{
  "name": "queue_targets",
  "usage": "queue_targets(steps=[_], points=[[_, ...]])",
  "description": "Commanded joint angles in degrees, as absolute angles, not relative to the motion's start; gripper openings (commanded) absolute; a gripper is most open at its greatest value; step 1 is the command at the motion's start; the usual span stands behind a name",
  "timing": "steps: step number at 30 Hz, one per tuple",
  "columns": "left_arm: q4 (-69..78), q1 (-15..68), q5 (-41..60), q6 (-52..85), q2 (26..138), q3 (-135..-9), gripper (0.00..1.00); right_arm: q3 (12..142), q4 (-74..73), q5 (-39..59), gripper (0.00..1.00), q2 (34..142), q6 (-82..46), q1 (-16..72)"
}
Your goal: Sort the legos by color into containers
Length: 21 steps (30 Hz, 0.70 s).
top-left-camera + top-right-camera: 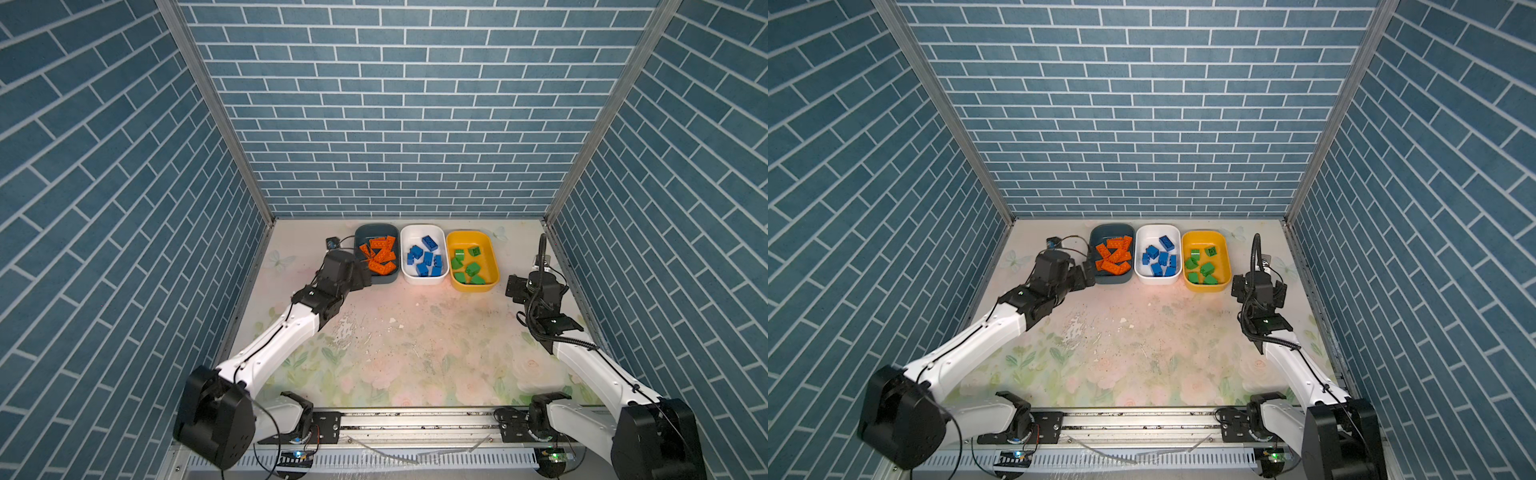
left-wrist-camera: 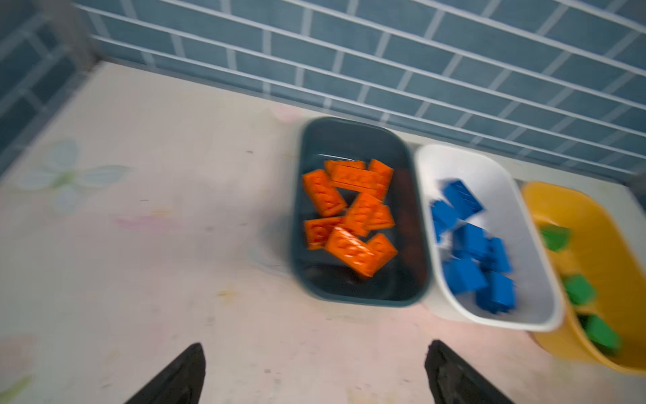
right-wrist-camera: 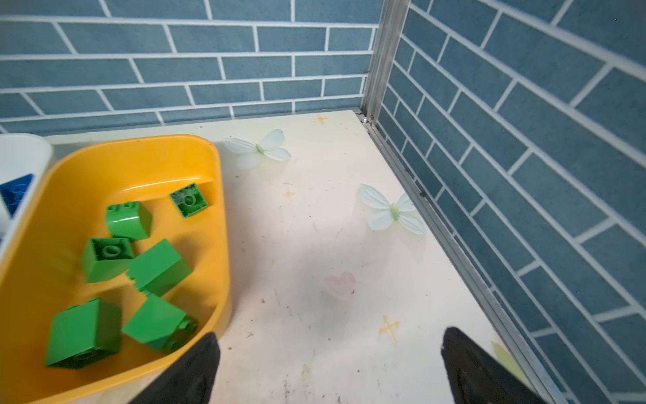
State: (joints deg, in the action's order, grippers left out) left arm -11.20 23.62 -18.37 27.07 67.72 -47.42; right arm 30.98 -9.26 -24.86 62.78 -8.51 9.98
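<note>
Glossy plastic yellow tub (image 3: 140, 157), shiny green bricks (image 3: 159, 267), scuffed matt tabletop (image 3: 314, 245)

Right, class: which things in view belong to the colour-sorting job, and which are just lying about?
Job: flat orange studded plastic bricks, dark teal plastic tub; small blue bricks, white plastic tub; chunky green bricks, yellow plastic tub.
Lying about: pale butterfly prints, white flakes on the floral tabletop.

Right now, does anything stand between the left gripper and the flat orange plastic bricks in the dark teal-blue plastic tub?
Only the near wall of the dark teal-blue plastic tub. In the left wrist view the open left gripper faces bare table, then that wall, then the flat orange plastic bricks. Nothing else visible intervenes.
</note>
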Motion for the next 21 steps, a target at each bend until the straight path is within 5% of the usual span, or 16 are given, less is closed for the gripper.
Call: queue_targets(steps=[1,11,14,17,21], points=[[-11.89,21.29,-34.42,26.34,60.29,-41.87,0.99,28.6,-18.33,-25.18,0.99,66.5,-5.78,6.82],[-12.48,11.68,-43.5,23.11,53.08,-32.14,0.99,25.25,-38.74,-14.2,0.99,80.89,-5.06,-0.12],[-9.64,9.06,-43.52,21.18,55.05,-30.58,0.99,21.5,-46.88,-3.79,0.99,83.0,-3.48,-1.86],[-3.3,6.29,-40.14,17.53,57.75,-28.64,0.99,18.78,-58.14,2.42,0.99,88.91,-2.11,-2.46],[10.14,1.83,-30.93,12.73,64.58,-25.84,0.99,22.71,-48.33,-1.63,0.99,87.93,-3.31,-2.64]])
